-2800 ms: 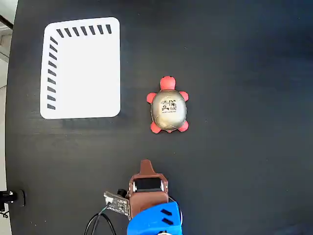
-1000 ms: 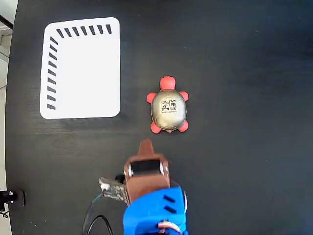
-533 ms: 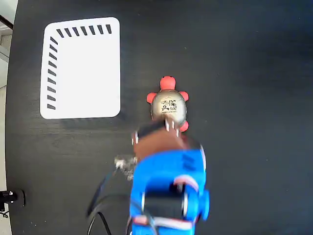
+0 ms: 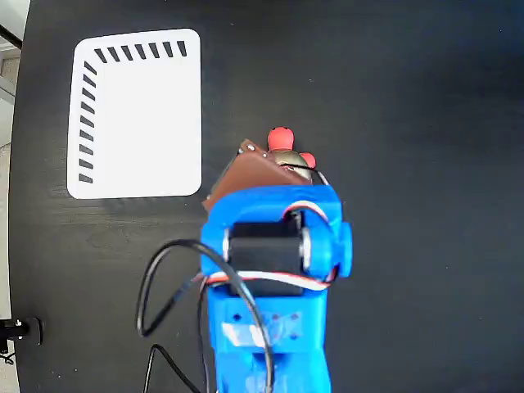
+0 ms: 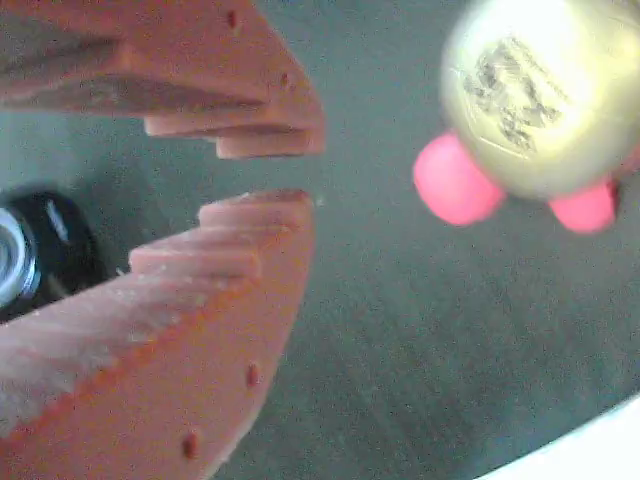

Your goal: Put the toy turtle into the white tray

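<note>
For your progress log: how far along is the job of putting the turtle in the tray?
Done: the blue arm's brown tool has reached the red-legged, gold-shelled toy turtle. In hand: nothing; its fingers are slightly apart, beside the turtle. Left: grasp, carry, place on the flat white tray with black stripes, which holds nothing.

in the fixed view the blue arm (image 4: pixel 270 278) hides most of the toy turtle (image 4: pixel 282 139).

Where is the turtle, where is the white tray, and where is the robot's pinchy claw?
toy turtle (image 5: pixel 525 95): wrist view, on its shiny gold shell.
white tray (image 4: pixel 139 123): fixed view, on its bare white middle.
gripper (image 5: pixel 265 175): wrist view, in the small gap between the two fingertips.
</note>
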Available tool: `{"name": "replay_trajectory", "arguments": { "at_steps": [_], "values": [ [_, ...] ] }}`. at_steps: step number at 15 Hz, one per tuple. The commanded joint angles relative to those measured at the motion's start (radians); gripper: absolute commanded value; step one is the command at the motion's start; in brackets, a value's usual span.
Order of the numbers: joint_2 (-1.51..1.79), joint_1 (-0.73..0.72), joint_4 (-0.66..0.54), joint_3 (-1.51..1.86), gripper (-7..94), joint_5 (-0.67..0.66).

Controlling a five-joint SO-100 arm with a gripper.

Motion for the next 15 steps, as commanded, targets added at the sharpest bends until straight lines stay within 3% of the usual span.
{"name": "replay_trajectory", "arguments": {
  "at_steps": [1, 7, 15],
  "values": [
    [-0.017, 0.023, 0.020, -0.058, 0, -0.132],
    [-0.114, 0.127, 0.026, -0.060, 0, -0.431],
    [-0.261, 0.140, 0.021, -0.109, 43, -0.545]
  ]
}}
